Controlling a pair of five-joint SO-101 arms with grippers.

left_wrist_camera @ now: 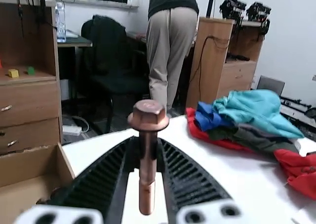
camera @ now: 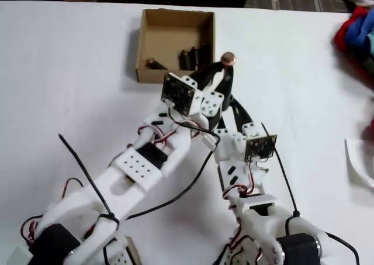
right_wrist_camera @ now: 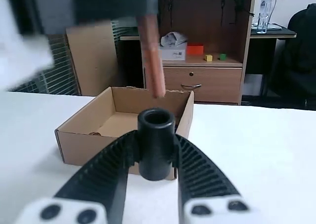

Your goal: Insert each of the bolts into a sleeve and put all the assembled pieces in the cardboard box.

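My left gripper point(left_wrist_camera: 147, 147) is shut on a copper bolt point(left_wrist_camera: 147, 135), held upright with its hex head point(camera: 228, 58) on top. My right gripper point(right_wrist_camera: 156, 144) is shut on a black sleeve point(right_wrist_camera: 156, 142), standing upright with its bore facing up. The bolt's shank point(right_wrist_camera: 151, 61) hangs just above and slightly behind the sleeve's opening, not inside it. Both grippers meet just in front of the cardboard box's point(camera: 153, 40) right corner. Inside the box lie dark sleeve pieces point(camera: 190, 58) and a copper bolt end point(camera: 151, 62).
A pile of coloured clothes point(camera: 357, 25) lies at the table's far right, with a white curved object point(camera: 357, 162) near the right edge. The two arms cross the table's front half; white tabletop lies to the left of the box.
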